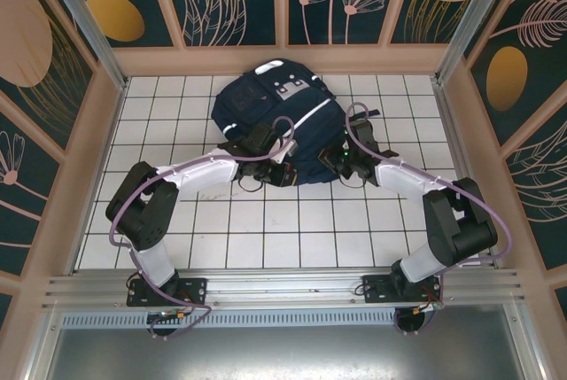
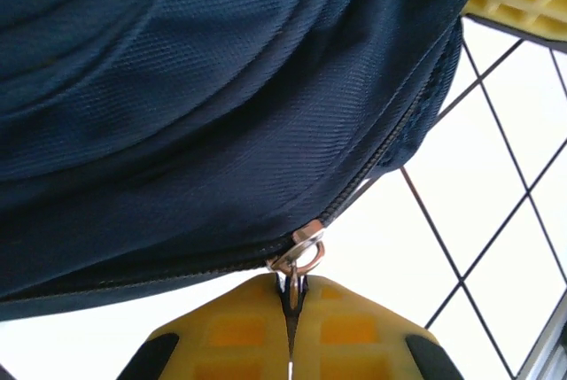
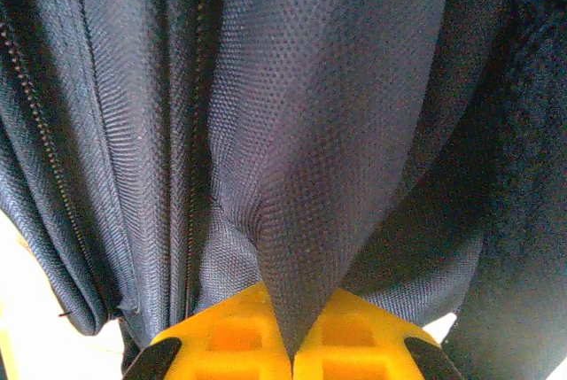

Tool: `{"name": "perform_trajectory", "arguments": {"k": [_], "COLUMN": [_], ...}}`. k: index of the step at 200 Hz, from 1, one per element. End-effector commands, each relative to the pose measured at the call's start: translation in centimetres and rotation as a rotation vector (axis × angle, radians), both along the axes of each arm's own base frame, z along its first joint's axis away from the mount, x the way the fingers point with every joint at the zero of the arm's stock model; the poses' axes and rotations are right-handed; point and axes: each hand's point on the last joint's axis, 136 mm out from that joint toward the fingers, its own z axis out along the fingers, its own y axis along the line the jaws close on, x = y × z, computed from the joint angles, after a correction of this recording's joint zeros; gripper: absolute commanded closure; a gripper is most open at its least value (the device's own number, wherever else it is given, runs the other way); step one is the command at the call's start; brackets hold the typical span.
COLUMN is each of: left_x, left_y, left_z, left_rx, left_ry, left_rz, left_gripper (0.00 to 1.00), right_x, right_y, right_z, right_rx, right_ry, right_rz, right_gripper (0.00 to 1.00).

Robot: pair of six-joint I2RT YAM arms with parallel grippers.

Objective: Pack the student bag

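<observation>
Student bag [image 1: 266, 114], a large dark navy fabric backpack, lies on the white tiled tabletop [image 1: 266, 221], its long axis pointing away from the arms. At its near edge the left jaws pinch the silver zipper pull [image 2: 301, 252]; the right jaws pinch a fabric fold [image 3: 292, 221] further along the zipper.

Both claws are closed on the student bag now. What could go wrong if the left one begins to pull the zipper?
1. The left claw pinches only the thin metal zipper pull; it could slip out under load.
2. The right claw holds just a fold of fabric on the student bag; if that slips, the bag may drag across the tiled table instead of the zipper moving.
</observation>
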Motion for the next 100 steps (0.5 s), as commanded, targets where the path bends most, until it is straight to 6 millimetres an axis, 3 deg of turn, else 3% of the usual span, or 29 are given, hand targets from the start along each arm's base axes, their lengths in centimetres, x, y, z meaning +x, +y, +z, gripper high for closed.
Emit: {"name": "perform_trajectory", "arguments": {"k": [1,36,100], "left_x": [-0.5,0.3,2.5], "left_y": [2.3,3.4,7.9], "left_z": [-0.6,-1.4,-4.5], "left_rx": [0.074,0.077,0.151], "left_ry": [0.035,0.053,0.096], "left_rz": [0.021,0.067,0.253], "left_gripper": [1.0,0.98,0.9], "right_x": [2.4,2.5,2.5], "right_y": [-3.2,-3.8,-5.1], "right_z": [2.2,2.1,1.8], "right_rx": [-0.084,-0.098,-0.1], "right_ry": [-0.097,-0.098,-0.1], "right_rz": [-0.096,-0.092,-0.1], "right_gripper": [1.0,1.0,1.0]}}
